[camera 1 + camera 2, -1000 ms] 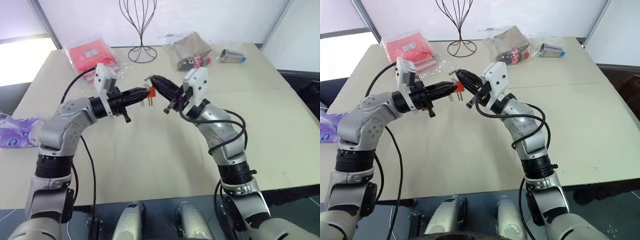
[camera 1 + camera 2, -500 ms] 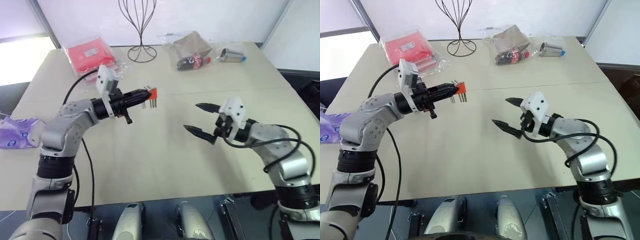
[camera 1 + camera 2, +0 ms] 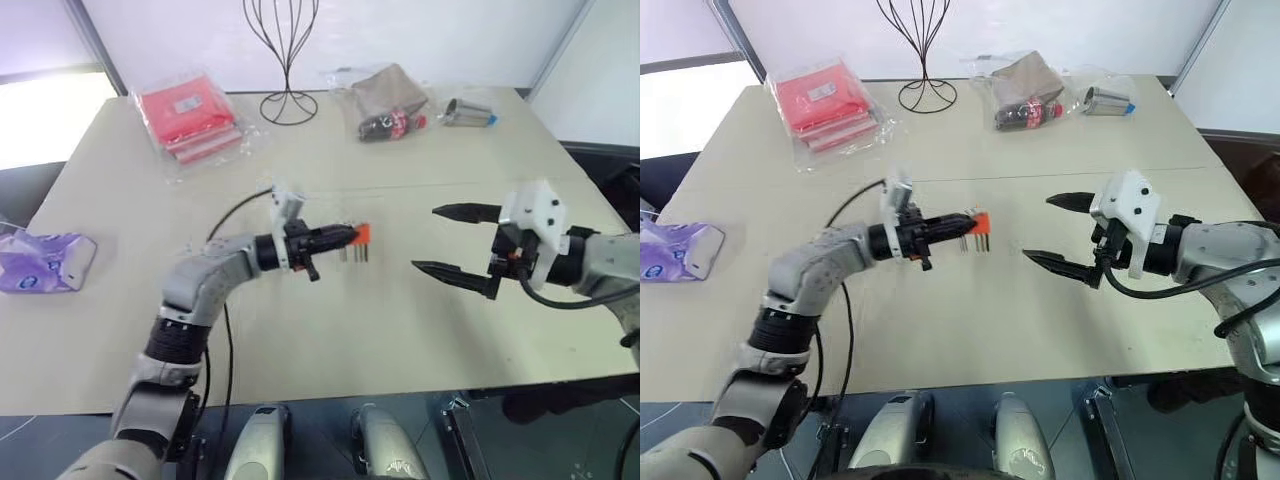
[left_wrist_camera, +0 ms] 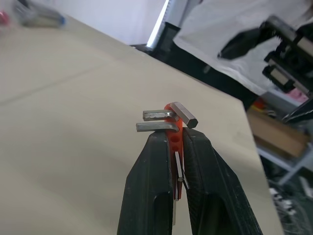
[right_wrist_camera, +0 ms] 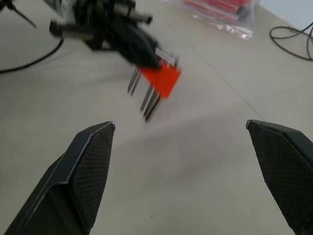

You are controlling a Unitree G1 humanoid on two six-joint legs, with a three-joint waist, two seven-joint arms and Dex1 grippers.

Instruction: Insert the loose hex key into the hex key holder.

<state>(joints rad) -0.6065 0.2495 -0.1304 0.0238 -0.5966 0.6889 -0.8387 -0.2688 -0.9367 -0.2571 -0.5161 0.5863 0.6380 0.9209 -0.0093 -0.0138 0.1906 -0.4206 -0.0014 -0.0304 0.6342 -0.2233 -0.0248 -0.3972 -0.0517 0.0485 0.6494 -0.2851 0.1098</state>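
The hex key holder (image 3: 362, 232) is a small orange block with several short grey keys (image 3: 351, 253) hanging down from it. My left gripper (image 3: 340, 237) is shut on it and carries it just above the middle of the table (image 3: 300, 330), pointing right. In the left wrist view the black fingers (image 4: 152, 186) clamp the orange block (image 4: 174, 128), and grey key ends (image 4: 156, 121) stick out sideways. The loose hex key cannot be told apart from the keys in the holder. My right gripper (image 3: 425, 238) hangs open to the right of the holder, apart from it, with nothing between its fingers (image 5: 88, 166).
At the back of the table stand red packets in clear plastic (image 3: 190, 120), a black wire stand (image 3: 288, 60), a clear bag with a bottle (image 3: 392, 100) and a small grey thing with a blue end (image 3: 468, 112). A purple packet (image 3: 45, 260) lies at the left edge.
My right gripper has opened and drawn away from the holder to the right. The left gripper has carried the holder to the right and lower, toward the table's middle.
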